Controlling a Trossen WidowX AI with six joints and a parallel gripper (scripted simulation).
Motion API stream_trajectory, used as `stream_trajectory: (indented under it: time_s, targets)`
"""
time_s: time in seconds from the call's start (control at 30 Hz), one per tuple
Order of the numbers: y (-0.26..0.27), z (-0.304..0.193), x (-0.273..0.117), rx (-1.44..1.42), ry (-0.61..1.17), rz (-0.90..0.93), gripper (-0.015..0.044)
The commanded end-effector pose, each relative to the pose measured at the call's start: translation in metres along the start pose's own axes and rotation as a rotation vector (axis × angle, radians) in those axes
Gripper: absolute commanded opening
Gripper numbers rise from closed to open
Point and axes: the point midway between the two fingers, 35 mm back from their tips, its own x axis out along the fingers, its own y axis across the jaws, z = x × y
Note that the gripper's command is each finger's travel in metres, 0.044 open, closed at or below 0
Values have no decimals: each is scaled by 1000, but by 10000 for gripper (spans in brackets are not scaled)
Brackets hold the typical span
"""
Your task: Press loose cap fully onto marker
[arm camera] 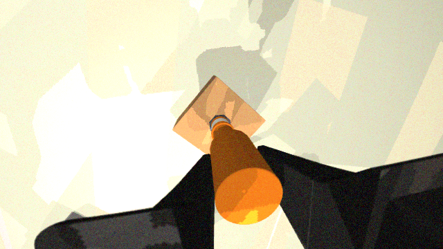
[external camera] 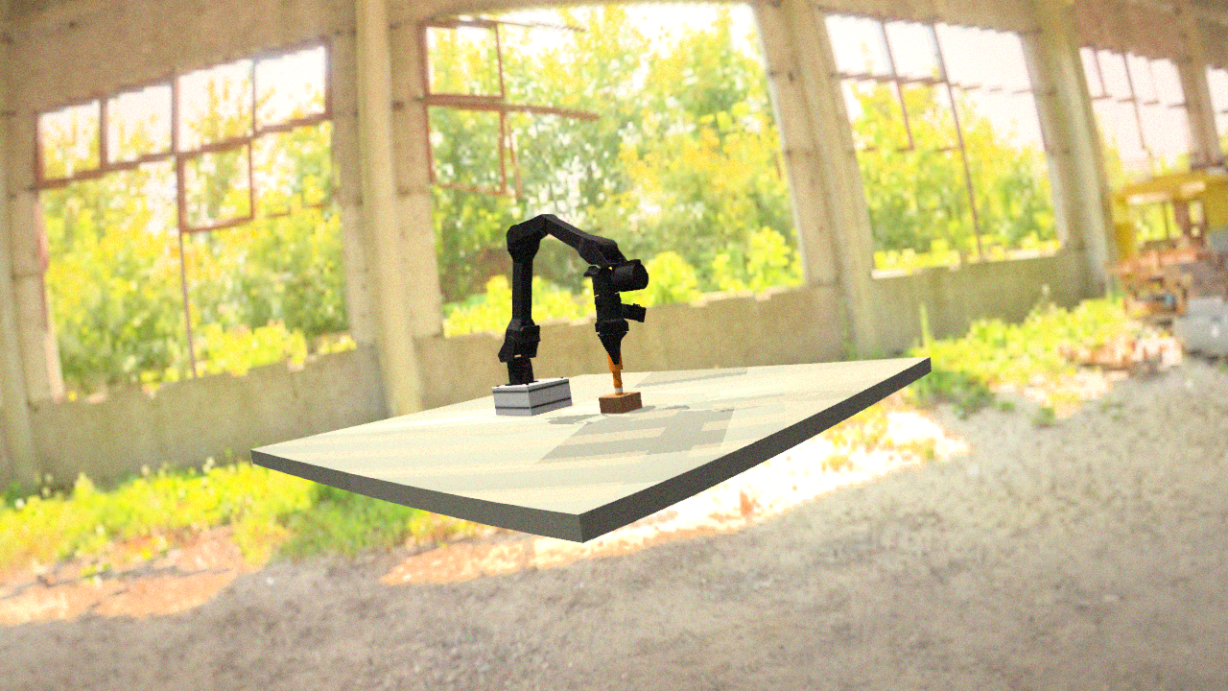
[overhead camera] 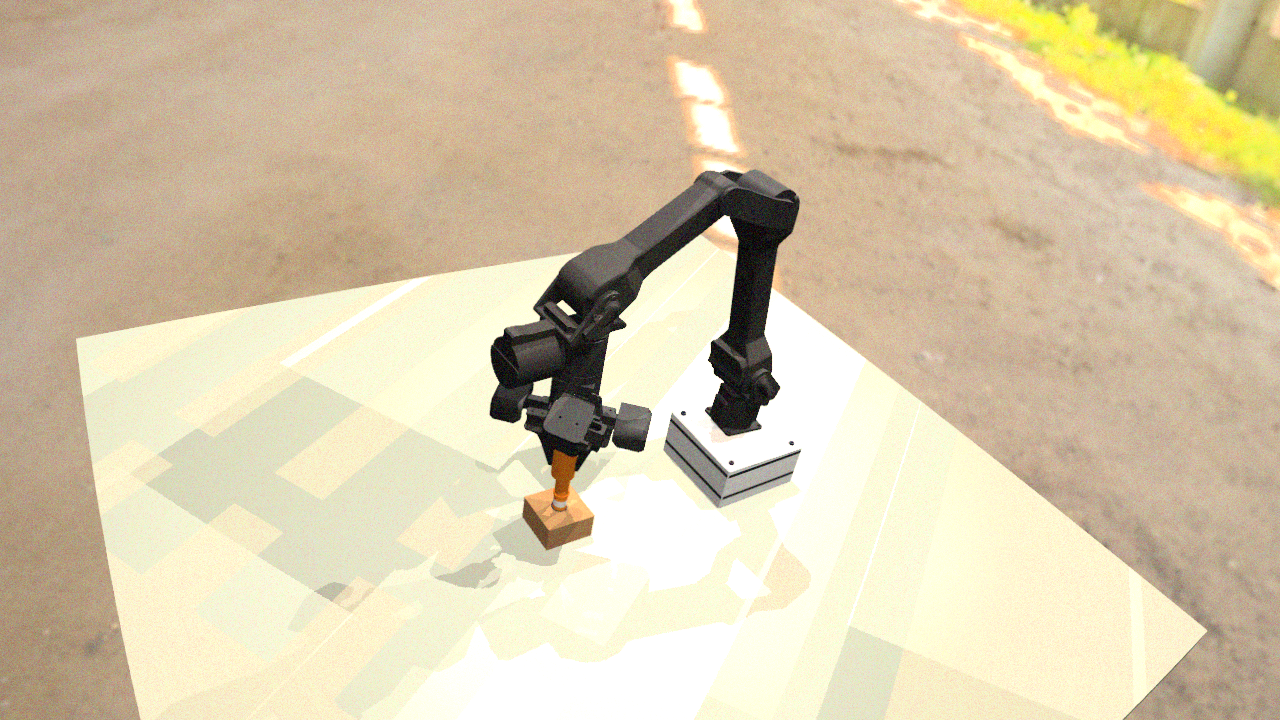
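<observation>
The wooden holder block (overhead camera: 556,530) (external camera: 620,403) (arm camera: 204,107) stands on the table. The marker (overhead camera: 561,488) (external camera: 616,378) stands upright in it; its orange body and pale band show above the block. My gripper (overhead camera: 564,462) (external camera: 613,354) (arm camera: 234,156) is shut on the orange cap (overhead camera: 562,467) (external camera: 614,363) (arm camera: 247,194), directly above the block. The cap is in line with the marker, and its lower end hides the marker's dark tip. A narrower stretch of marker body shows below the cap. How deep the tip sits inside the cap is hidden.
The arm's white and grey base (overhead camera: 729,470) (external camera: 531,398) stands on the table (overhead camera: 984,573) (external camera: 412,472), to the right of the block in the top view and to the left in the exterior view. Patchy light and shadow cover the table top.
</observation>
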Motion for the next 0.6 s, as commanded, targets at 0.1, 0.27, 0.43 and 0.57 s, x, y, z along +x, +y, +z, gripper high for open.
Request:
stream_trajectory:
  time_s: [0.1,0.27,0.43,0.57]
  targets:
    - [1,0,11,3,-2,3,0]
    - [1,0,19,3,-2,3,0]
    - [1,0,27,3,-2,3,0]
    - [1,-1,32,3,-2,3,0]
